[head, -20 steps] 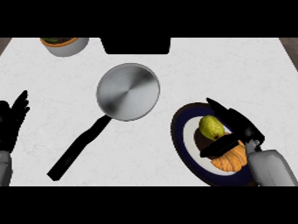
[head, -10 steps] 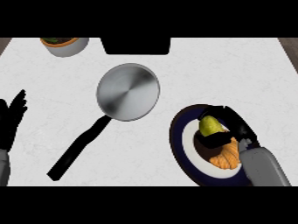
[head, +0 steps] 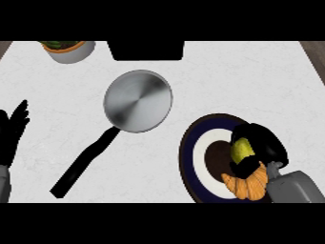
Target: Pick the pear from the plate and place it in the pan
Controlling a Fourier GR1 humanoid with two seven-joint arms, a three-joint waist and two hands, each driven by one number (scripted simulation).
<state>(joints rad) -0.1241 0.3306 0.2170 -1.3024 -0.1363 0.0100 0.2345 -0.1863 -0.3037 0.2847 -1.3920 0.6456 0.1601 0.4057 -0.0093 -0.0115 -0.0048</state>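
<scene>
Grasp comes first here: the robot's black right hand is curled round the yellow-green pear, which sits on the dark blue round plate with a white ring, beside an orange segmented piece of food. The fingers wrap the fruit from the far side and the thumb closes under it, so the hold looks set. To do this step well, the hand should rise straight up until the pear is off the plate before any sideways travel, so neither the plate nor the orange food is dragged. The round silver metal pan with a long black handle lies well apart to the left; carry toward its bowl, not the handle. The left hand rests open at the left edge, fingers up
</scene>
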